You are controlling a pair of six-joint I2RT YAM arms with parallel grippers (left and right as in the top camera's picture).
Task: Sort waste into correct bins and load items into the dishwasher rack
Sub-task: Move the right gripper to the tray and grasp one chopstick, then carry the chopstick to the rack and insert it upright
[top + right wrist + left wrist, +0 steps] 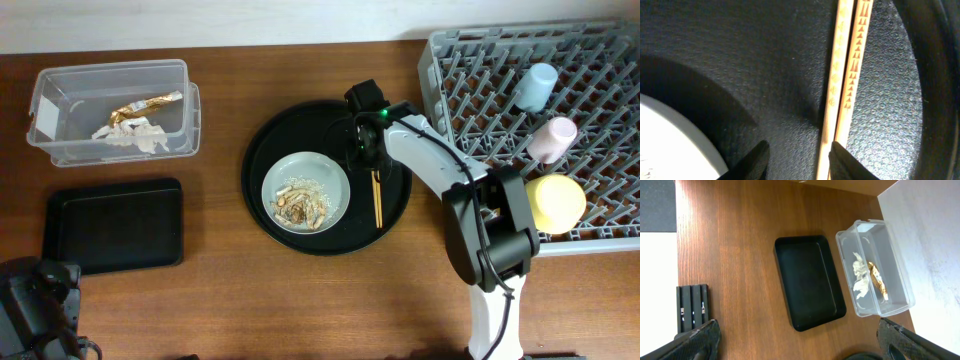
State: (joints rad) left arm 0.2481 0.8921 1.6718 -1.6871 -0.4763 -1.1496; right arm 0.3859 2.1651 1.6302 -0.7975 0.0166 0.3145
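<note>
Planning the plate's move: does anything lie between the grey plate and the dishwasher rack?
Yes. Chopsticks lie on the round black tray right of the plate, and the right gripper is over them, its arm crossing the gap to the rack.

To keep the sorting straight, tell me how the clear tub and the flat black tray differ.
The clear tub is see-through; the black tray is opaque. The tub has tall walls; the tray is shallow. The tub holds crumpled paper and a gold wrapper; the tray holds nothing. Both are rectangular with rounded corners.
</note>
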